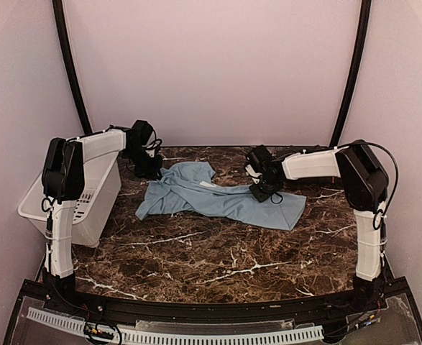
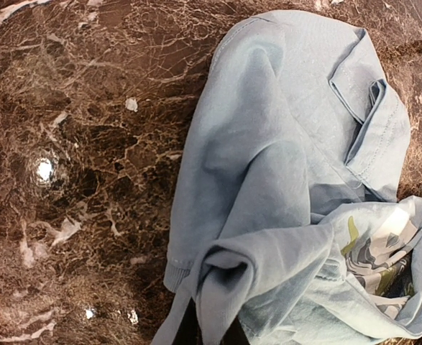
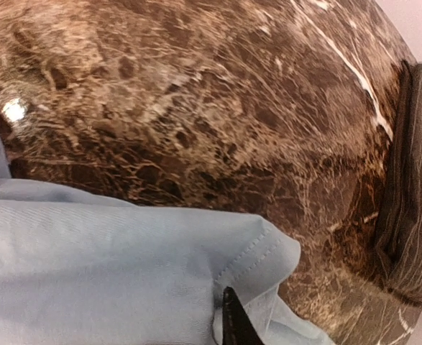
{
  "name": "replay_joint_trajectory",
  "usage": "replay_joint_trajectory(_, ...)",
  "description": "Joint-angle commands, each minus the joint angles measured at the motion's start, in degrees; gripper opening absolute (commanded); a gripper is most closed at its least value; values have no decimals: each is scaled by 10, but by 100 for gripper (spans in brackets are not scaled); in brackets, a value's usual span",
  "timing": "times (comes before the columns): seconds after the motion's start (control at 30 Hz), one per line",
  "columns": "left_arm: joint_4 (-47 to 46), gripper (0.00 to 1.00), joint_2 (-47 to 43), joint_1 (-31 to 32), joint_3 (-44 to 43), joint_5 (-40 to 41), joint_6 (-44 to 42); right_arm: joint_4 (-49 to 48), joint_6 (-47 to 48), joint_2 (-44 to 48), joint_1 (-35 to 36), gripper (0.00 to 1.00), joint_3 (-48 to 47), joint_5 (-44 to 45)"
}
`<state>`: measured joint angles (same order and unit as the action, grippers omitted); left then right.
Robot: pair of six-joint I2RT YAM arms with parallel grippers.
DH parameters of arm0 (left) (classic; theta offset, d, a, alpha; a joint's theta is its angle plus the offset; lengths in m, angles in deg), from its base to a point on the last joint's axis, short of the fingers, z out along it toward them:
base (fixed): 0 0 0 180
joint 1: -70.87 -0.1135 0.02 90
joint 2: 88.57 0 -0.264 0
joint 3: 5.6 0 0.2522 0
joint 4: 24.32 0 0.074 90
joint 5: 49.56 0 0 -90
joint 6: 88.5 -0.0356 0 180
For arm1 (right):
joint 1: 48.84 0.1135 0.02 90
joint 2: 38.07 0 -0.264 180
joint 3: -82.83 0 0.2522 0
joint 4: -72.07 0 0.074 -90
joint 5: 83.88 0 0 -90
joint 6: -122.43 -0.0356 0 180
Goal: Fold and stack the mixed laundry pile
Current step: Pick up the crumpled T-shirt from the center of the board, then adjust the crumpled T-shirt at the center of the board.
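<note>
Since the left gripper [image 1: 151, 167] is pinched tight on a bunched fold of the light blue T-shirt [image 1: 218, 198], that end looks secured. In its wrist view the cloth gathers into a knot right at the gripper.

Right gripper [image 1: 263, 190] sits on the T-shirt's far hem, toward the other end. Only one fingertip [image 3: 234, 320] shows, tucked against the stitched hem, so it can't be told whether it holds cloth or just rests on it.

Outward: the T-shirt lies crumpled and twisted across the middle of the tabletop [image 1: 218, 266], with a printed patch showing near the left gripper. Black pinstriped shirt [image 3: 412, 208] lies apart from the hem, at the edge of the right wrist view; not made out from above. White bin [image 1: 81, 205] sits at the left edge, just beside the left arm.

Judgement: nothing folded yet. The step looks like taking two ends to spread the T-shirt flat.

Risks:
- Right gripper catches one layer of hem, or none: the pull drags one side only and the twist tightens.
- Left gripper holds a bunch, not a corner: the cloth won't lie flat when stretched.
- A right-arm sweep outward could snag the pinstriped shirt.
- A wide left-arm swing could knock the bin.
</note>
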<state>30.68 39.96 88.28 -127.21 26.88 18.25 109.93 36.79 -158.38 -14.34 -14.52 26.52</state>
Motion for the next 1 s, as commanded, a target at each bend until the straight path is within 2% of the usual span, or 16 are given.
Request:
replay_joint_trajectory(0.0,11,0,-26,0,2,-5,2,14,-9,25,2,9,-4,48)
replay_joint_trajectory(0.07,11,0,-31,0,5,-4,3,15,-8,45,2,0,2,51)
replay_joint_trajectory(0.27,-3,0,-95,2,48,-17,17,36,-30,116,2,0,32,54)
replay_joint_trajectory(0.5,-17,0,-234,38,206,-54,16,68,-90,212,-1,0,98,74)
replay_joint_trajectory(0.7,-15,2,-348,113,322,-158,-44,88,-130,267,-11,0,148,79)
replay_joint_trajectory(0.77,3,9,-373,159,352,-186,-87,90,-138,281,-17,0,160,86)
replay_joint_trajectory(0.83,13,20,-395,200,379,-188,-113,89,-146,297,-26,0,170,85)
replay_joint_trajectory(0.9,-6,29,-433,217,411,-171,-104,86,-152,309,-34,0,179,84)
replay_joint_trajectory(0.93,-17,34,-444,218,431,-136,-95,85,-155,314,-40,0,182,83)
replay_joint_trajectory(0.97,-38,45,-469,218,440,-111,-74,84,-157,318,-43,0,186,80)
